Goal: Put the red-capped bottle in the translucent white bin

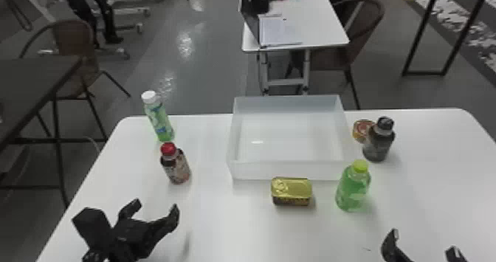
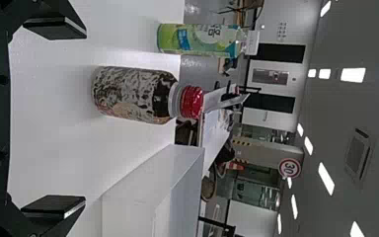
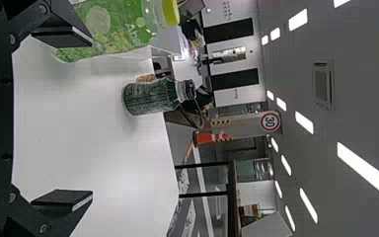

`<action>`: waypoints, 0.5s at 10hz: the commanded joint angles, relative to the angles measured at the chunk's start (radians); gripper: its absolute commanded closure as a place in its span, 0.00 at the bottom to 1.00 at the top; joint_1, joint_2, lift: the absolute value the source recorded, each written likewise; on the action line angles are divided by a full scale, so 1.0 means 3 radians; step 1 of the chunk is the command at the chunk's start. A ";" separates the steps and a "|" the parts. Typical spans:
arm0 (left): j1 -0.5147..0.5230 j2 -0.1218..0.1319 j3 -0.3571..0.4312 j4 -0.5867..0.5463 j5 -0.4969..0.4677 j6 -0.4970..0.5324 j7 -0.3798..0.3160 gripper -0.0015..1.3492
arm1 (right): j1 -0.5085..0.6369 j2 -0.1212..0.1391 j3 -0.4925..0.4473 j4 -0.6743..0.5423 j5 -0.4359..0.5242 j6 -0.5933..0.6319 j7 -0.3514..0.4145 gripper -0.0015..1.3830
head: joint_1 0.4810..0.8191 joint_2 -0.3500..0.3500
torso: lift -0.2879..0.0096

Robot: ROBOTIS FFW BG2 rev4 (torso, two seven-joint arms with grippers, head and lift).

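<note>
In the head view my left gripper is at the lower left, open, a short way in front of the red-capped bottle, which stands upright on the table. In the left wrist view that bottle lies ahead of the open left gripper, between the lines of its fingers and untouched. The translucent white bin stands at the table's back middle with nothing inside; its wall shows in the left wrist view. My right gripper hovers at the head view's lower right; in the right wrist view the gripper is open.
A white-capped green bottle stands behind the red-capped one. A gold tin sits before the bin. To its right are a green bottle with yellow cap, a dark bottle and a small round can.
</note>
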 commanded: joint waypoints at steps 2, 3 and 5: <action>-0.0367 0.0117 -0.0022 0.0289 -0.0076 0.0062 -0.0018 0.09 | -0.0041 0.0004 0.0015 0.0019 -0.0005 0.0005 0.0020 0.14 | 0.63 0.69 | 0.72; -0.0505 0.0168 0.0003 0.0391 -0.0112 0.0078 -0.0043 0.09 | -0.0057 0.0004 0.0015 0.0035 -0.0005 0.0000 0.0041 0.14 | 0.63 0.69 | 0.72; -0.0760 0.0266 0.0029 0.0586 -0.0240 0.0124 -0.0125 0.09 | -0.0072 0.0004 0.0015 0.0040 -0.0010 0.0005 0.0046 0.14 | 0.63 0.71 | 0.72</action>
